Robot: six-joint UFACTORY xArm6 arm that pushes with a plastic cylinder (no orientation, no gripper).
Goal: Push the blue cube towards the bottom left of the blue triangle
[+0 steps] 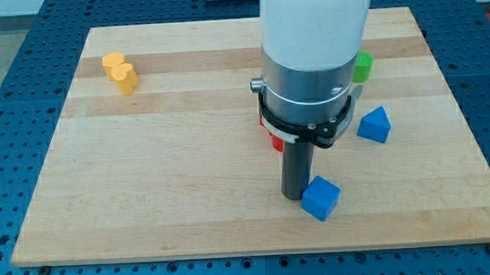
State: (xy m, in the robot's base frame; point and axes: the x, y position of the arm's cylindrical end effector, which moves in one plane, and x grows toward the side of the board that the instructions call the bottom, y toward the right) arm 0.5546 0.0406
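The blue cube (320, 198) lies near the view's bottom edge of the wooden board (163, 158), right of centre. The blue triangle (374, 124) lies above and to the right of it. My tip (295, 197) rests on the board, touching or almost touching the cube's left side. The arm's white and grey body (308, 60) rises above it and hides part of the board behind.
A yellow block (119, 72) lies at the top left. A green block (362, 66) shows at the arm's right edge, partly hidden. A red block (276, 141) peeks out at the arm's left side, mostly hidden.
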